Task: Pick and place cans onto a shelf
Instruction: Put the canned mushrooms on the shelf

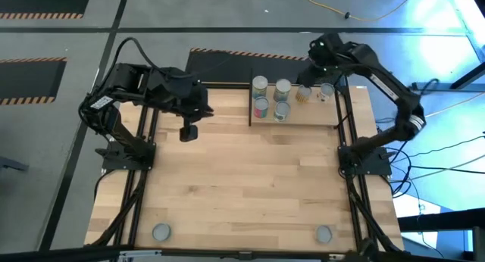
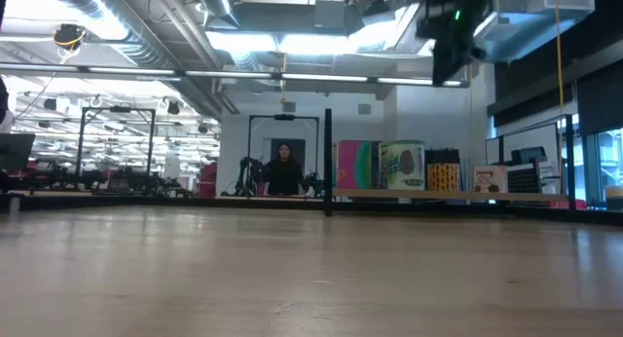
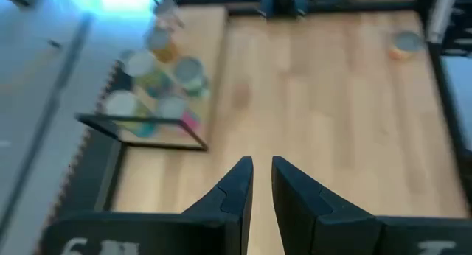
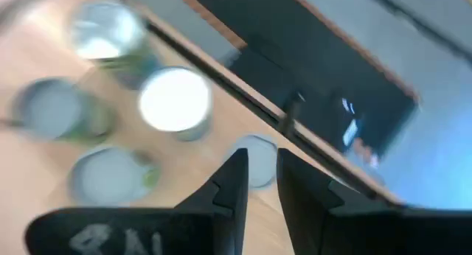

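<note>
The shelf (image 1: 303, 120) is a light wood board with a thin black panel (image 1: 251, 103) on its left end, lying at the table's far edge. Several cans stand upright on it: two pairs (image 1: 261, 107) (image 1: 282, 110) near the panel and two more (image 1: 305, 94) (image 1: 327, 89) to the right. They also show in the low view (image 2: 401, 166) and the left wrist view (image 3: 188, 74). My right gripper (image 4: 262, 163) hovers above the shelf's right part, fingers close together and empty, with a can (image 4: 254, 170) below its tips. My left gripper (image 3: 262, 166) hangs slightly open and empty above the table, left of the shelf (image 1: 188, 132).
Two more cans stand on the tabletop near its front edge, one at the left (image 1: 161, 232) and one at the right (image 1: 323, 233). Bare wood lies between them and the shelf. A person (image 2: 284, 169) stands far off in the room behind the table.
</note>
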{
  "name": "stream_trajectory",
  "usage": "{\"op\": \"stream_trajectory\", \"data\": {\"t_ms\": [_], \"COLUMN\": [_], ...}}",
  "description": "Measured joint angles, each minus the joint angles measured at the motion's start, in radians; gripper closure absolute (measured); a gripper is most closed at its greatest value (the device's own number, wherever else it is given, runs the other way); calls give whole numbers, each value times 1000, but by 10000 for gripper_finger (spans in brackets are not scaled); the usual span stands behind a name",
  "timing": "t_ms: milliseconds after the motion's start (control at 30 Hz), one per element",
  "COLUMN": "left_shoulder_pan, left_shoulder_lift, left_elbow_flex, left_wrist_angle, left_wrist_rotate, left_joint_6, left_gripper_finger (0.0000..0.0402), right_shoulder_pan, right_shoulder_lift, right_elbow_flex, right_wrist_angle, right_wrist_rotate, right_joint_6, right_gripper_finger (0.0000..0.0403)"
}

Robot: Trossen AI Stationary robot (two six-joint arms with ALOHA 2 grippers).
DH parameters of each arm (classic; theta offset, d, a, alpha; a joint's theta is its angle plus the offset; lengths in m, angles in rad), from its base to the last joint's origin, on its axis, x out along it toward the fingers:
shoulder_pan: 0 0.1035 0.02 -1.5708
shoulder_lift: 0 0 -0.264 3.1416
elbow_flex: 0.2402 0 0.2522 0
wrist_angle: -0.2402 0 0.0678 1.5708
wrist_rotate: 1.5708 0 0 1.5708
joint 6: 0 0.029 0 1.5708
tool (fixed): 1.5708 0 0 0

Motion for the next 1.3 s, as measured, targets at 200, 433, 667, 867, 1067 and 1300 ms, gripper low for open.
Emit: {"op": "stream_trajectory", "data": {"t_ms": [200,433,667,867,1067,1300], "left_shoulder_pan": [-4,-50,-89,-91,-91,-91], "left_shoulder_lift": [0,0,0,0,0,0], "left_elbow_flex": [0,0,0,0,0,0], "left_wrist_angle": [-33,-70,-69,-69,-69,-69], "left_wrist_rotate": [149,186,200,194,195,190], "left_joint_6": [-11,-13,16,15,-16,-18], "left_gripper_finger": [357,357,357,357,357,357], "right_shoulder_pan": [132,313,558,786,976,1130], "right_shoulder_lift": [-101,-199,-269,-294,-277,-240], "right_elbow_flex": [34,13,10,10,9,9], "right_wrist_angle": [-101,-342,-435,-438,-437,-437], "right_wrist_rotate": [-155,-311,-416,-437,-440,-438], "right_joint_6": [-179,-227,-131,19,226,323], "right_gripper_finger": [327,327,327,327,327,327]}}
